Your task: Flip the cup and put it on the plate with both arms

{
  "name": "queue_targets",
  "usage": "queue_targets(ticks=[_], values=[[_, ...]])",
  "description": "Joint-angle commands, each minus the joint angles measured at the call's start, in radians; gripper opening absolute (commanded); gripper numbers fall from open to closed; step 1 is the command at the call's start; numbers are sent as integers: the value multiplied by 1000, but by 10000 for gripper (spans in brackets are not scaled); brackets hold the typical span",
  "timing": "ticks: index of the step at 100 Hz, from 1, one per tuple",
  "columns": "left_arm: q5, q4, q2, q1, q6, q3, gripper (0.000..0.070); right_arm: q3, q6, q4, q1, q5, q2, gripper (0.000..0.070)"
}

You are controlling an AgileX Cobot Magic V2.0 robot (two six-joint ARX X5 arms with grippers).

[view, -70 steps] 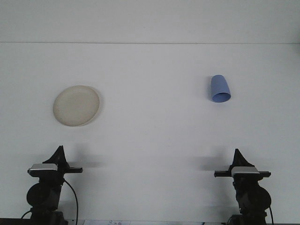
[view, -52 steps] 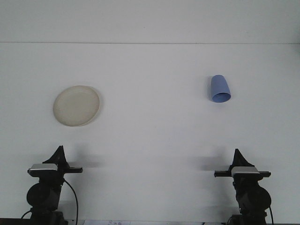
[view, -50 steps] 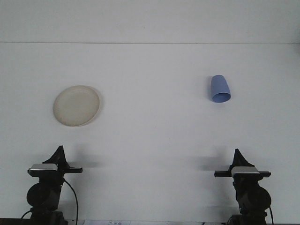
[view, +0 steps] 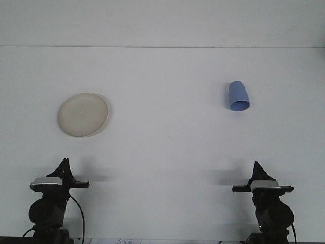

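A blue cup (view: 238,95) sits on the white table at the right, its wide rim end toward me and its narrow base end away. Whether it lies on its side or stands mouth-down I cannot tell. A round cream plate (view: 83,114) lies flat at the left with nothing on it. My left gripper (view: 64,163) rests low at the near left edge, well in front of the plate, shut and holding nothing. My right gripper (view: 257,165) rests at the near right edge, a good way in front of the cup, also shut and holding nothing.
The white table (view: 162,147) runs back to a far edge against a pale wall. A black cable (view: 80,213) hangs beside the left arm's base. Between the plate and the cup lies a wide stretch of bare tabletop.
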Motion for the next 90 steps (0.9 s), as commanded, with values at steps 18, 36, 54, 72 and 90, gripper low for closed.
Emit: queue_targets(ticks=[18,36,54,72,90], values=[[-3,14,-1,1,11,-19,16,-2,115,13,2,-31,0,7],[-3,14,-1,1,11,-19,16,-2,312,21,2,-72,0,7],[-3,14,-1,1,11,-19,16,55,416,54,1,-58,0,3],[-3,14,-1,1,11,-19,16,325,342,0,2,56,117,3],[-3,14,-1,1,11,-19,16,657,170,-164,2,84,350,13]])
